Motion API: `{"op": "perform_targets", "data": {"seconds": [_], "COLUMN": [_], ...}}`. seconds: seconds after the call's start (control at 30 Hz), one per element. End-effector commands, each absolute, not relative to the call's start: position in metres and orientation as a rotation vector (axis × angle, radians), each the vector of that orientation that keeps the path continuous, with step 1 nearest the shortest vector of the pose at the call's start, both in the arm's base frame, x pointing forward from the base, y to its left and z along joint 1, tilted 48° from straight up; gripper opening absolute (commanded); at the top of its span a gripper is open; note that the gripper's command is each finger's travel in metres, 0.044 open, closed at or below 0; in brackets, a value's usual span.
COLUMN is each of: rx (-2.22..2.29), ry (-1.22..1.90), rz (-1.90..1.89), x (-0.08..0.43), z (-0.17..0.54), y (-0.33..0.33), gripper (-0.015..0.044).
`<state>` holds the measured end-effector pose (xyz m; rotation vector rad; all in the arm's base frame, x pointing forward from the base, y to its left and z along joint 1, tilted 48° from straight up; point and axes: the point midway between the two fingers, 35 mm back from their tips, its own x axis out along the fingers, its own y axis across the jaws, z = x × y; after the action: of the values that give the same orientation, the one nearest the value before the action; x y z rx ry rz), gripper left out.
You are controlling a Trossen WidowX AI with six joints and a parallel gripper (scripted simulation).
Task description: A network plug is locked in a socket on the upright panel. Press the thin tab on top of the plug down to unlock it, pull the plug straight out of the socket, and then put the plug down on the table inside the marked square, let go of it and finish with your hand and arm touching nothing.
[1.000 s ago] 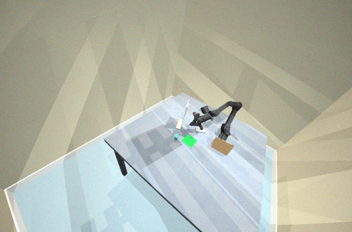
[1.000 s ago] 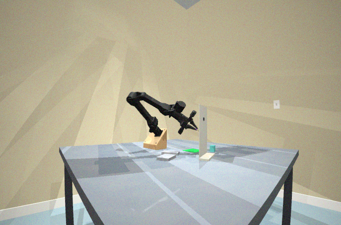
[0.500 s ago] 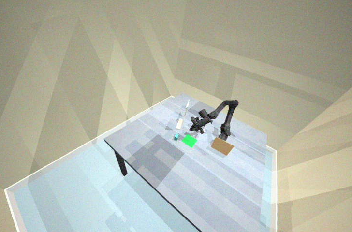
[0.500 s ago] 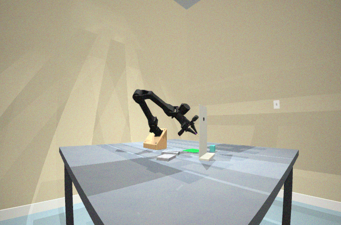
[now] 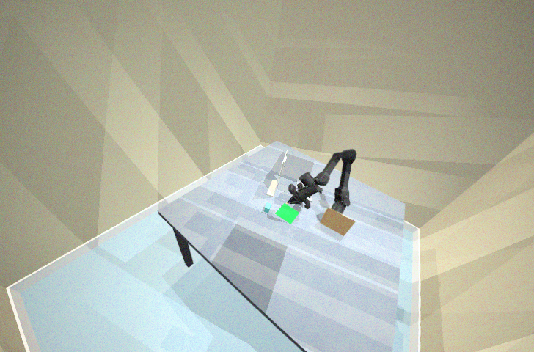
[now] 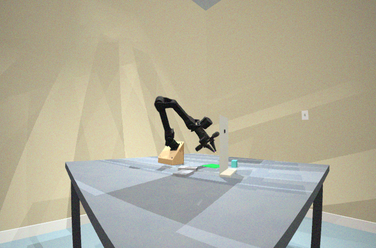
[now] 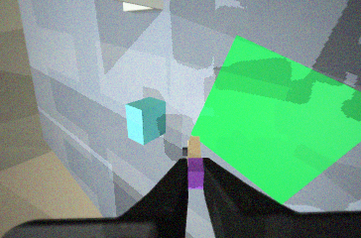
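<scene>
My gripper (image 5: 289, 202) (image 6: 215, 152) (image 7: 193, 165) is shut on the plug. The small plug (image 7: 195, 179) shows purple between the fingertips, with a tan front part sticking out beyond them. The plug is out of the socket and held above the table. The green marked square (image 5: 287, 213) (image 6: 211, 166) (image 7: 288, 119) lies flat on the table. In the wrist view the plug's tip appears just at the square's near left corner. The upright panel (image 5: 281, 170) (image 6: 223, 146) stands on the table, with a dark opening (image 6: 224, 131) high on it.
A teal block (image 5: 267, 207) (image 6: 234, 163) (image 7: 146, 120) stands close beside the square. The panel's cream foot (image 5: 271, 188) (image 6: 228, 173) rests on the table. Flat grey pieces (image 6: 184, 172) lie in front of the arm. The arm's wooden base (image 5: 337, 221) (image 6: 171, 156) is on the square's other side.
</scene>
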<state>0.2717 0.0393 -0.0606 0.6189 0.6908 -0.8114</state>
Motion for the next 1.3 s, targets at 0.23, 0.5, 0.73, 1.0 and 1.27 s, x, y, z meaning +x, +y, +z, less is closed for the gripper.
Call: {"op": "perform_targets", "data": {"seconds": [0.23,0.5,0.73,1.0,1.27], "rx": [0.555,0.555,0.556,0.555,0.555], "ry": [0.633,0.635,0.636,0.636,0.636], "rz": [-0.863,-0.863,-0.864,-0.864,-0.864], "x": [0.260,0.261,0.261,0.260,0.259], "z": [-0.074,-0.081,-0.087,-0.094,-0.100], "y": [0.035,0.029,0.023,0.016,0.010], "gripper": [0.0000,0.0000,0.0000,0.0000,0.0000]}}
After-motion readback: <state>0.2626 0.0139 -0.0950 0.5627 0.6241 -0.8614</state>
